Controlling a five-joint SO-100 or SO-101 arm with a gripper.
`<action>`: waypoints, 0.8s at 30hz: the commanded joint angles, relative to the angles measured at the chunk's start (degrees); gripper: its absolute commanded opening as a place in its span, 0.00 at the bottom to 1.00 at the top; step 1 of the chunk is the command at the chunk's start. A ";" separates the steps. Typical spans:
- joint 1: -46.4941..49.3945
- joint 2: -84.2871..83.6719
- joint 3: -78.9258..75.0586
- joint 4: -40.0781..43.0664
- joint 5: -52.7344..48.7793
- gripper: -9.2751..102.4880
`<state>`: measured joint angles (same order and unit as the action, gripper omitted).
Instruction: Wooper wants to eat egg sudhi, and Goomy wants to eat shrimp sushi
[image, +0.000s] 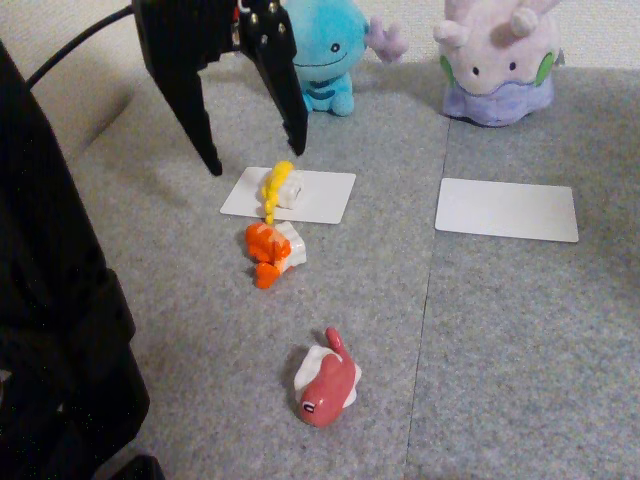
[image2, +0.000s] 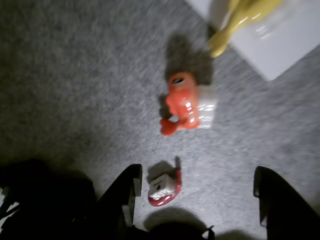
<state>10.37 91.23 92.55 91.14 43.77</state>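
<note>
fixed view: the pincer (image: 253, 160) hangs above the grey carpet (image: 500, 330) with its two black fingers (image: 285, 95) partly open and nothing between them. just below and a little right of the tips, the egg sushi (image: 278, 187) lies on a white card (image: 325, 196), its yellow tail reaching over the card's front edge. just in front of that, further below the pincer, the shrimp sushi (image: 270, 250) rests on the carpet off the card, seemingly tipped on its side. well below the pincer, nearer the camera, lies the red sushi (image: 326, 382). behind the pincer and slightly right, wooper (image: 325, 50) sits at the carpet's far edge, partly hidden by the right finger. far to the right of the pincer sits goomy (image: 498, 62), with a second white card (image: 507, 209) bare in front of it. a black cable (image: 75, 45) runs off to the left of the arm, and a dark mass fills the left edge of the picture.

wrist view: blurred. the pincer (image2: 195, 200) enters from the bottom edge, fingers (image2: 122, 200) partly open. the red sushi (image2: 165, 187) lies on the carpet between them, close to the left finger, not touched. beyond the pincer, the shrimp sushi (image2: 187, 105) lies on the carpet (image2: 75, 75). further still, up and to the right, the egg sushi (image2: 240, 22) sits smeared on its card (image2: 285, 45).
</note>
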 joint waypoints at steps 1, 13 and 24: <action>-0.35 1.76 3.08 -2.02 -1.14 0.32; 0.62 1.76 13.97 -16.70 -2.90 0.31; 2.72 -0.44 14.06 -19.16 -3.08 0.31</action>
<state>12.74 90.79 106.88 72.51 41.13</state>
